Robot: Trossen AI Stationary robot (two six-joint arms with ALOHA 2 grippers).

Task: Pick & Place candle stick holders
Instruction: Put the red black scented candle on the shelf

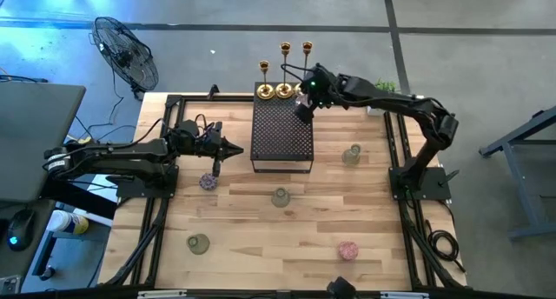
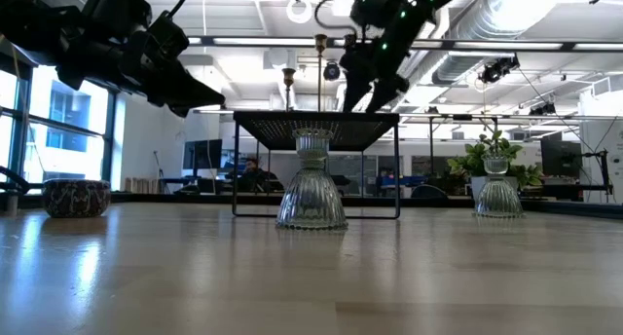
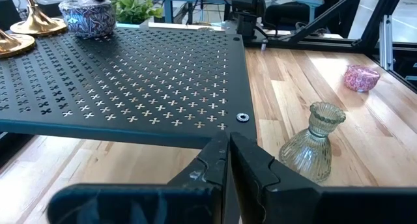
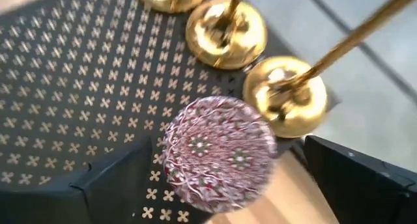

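Note:
Three gold candlesticks (image 1: 285,89) stand on their round bases along the far edge of the black mesh stand (image 1: 282,138). A pink-purple patterned glass cup (image 4: 218,152) sits on the stand's far right corner beside the gold bases; it also shows in the left wrist view (image 3: 88,17). My right gripper (image 1: 304,105) is open above it, one finger on either side, with a gap showing. My left gripper (image 3: 228,155) (image 1: 233,149) is shut and empty, left of the stand. Other cups stand on the table: purple (image 1: 208,181), green (image 1: 280,196), green (image 1: 351,154), green (image 1: 198,243), pink (image 1: 347,249).
A small green plant (image 1: 385,86) stands at the far right behind my right arm. Black frame rails (image 1: 156,203) run along the table's left and right sides. A fan (image 1: 126,51) stands off the table's far left corner.

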